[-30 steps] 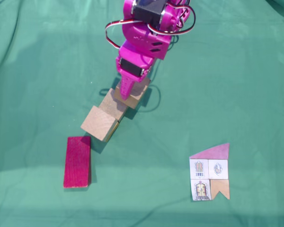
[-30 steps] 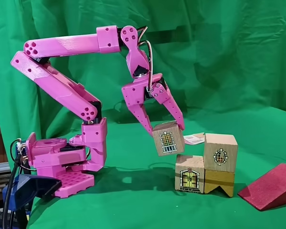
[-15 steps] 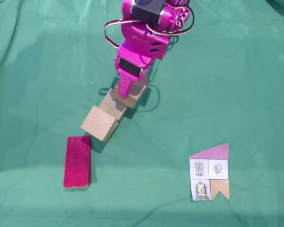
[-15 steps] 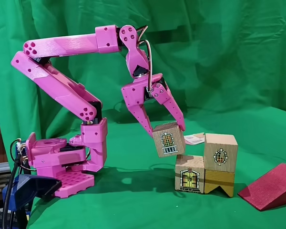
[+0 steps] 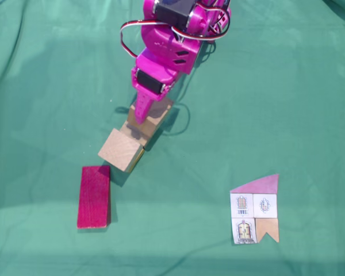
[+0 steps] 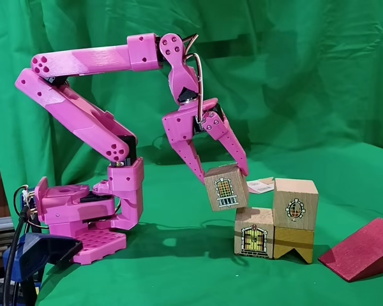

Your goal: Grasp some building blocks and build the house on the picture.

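On green cloth (image 6: 179, 268), gripper (image 6: 224, 173) clamps a tilted cube (image 6: 225, 186)

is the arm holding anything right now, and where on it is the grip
Yes: the gripper holds a wooden cube with a window drawing, its fingers pinching the upper part on opposite sides. The cube hangs tilted above the door cube.

Hidden and cropped bits from where I sit

In the top-down fixed view my arm (image 5: 167, 46) runs off the upper edge and covers part of the held cube (image 5: 155, 112). In the side fixed view, the red slab (image 6: 360, 248) is clipped at lower right.
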